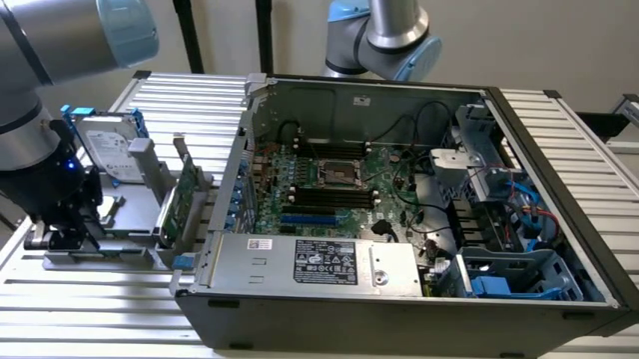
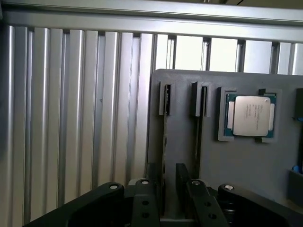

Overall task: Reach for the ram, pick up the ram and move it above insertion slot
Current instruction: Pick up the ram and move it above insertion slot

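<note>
The claw [image 2: 166, 182] is hanging low over the gray holder [image 2: 246, 165], which is sitting on the ribbed metal worktop [image 2: 71, 118]. The ram [image 2: 164, 142] is standing on its thin edge in a long groove of that holder, so it is looking like a thin dark line. The two fingers [image 2: 147, 198] of the claw are spread apart, one on each side of the ram, and the ram is running right between them. I think they are not squeezing it yet, because a small gap is showing on one side.

A square silver chip [image 2: 250, 116] is lying in its own pocket of the holder, near the ram but not touching it.

In the exterior view, the claw [image 1: 60, 228] is sitting at the exterior view's left, beside the open computer case [image 1: 399, 299]. It is well apart from the long black slots [image 1: 330, 196] on the board inside.

So the reaching step is looking almost done, and the picking up is not begun. The ram is not lifted at all.

I think the next move is calling for a gentle, even squeeze on the flat sides of the ram. It is also calling for a straight pull up, so the ram is not scraping or tipping in its groove.
</note>
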Controlling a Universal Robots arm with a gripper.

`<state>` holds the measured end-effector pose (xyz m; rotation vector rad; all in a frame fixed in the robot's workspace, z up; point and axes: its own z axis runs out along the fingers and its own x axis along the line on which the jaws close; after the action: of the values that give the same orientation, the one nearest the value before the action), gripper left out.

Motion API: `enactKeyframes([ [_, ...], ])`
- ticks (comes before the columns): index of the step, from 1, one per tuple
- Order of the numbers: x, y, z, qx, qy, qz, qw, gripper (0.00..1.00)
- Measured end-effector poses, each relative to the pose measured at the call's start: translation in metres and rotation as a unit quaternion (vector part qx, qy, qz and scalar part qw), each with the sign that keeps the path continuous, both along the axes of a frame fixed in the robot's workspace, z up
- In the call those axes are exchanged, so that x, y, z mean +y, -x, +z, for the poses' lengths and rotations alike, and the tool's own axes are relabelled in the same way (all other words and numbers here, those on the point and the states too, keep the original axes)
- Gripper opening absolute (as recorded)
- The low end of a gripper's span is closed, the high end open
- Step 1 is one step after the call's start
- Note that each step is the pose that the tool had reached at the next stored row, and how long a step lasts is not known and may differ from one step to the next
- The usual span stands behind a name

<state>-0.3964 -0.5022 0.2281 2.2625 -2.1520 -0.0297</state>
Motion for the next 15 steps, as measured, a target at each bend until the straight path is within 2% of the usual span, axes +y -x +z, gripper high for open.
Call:
enactKeyframes([
  [3, -0.0016, 0.000, -0.0055, 0.0000, 0.0000, 0.000, 1.0000, 0.31],
  [11, -0.0020, 0.000, -0.0199, 0.0000, -0.0001, 0.000, 1.0000, 0.31],
  [15, -0.0020, 0.000, -0.0261, 0.0000, -0.0013, 0.000, 1.0000, 0.31],
])
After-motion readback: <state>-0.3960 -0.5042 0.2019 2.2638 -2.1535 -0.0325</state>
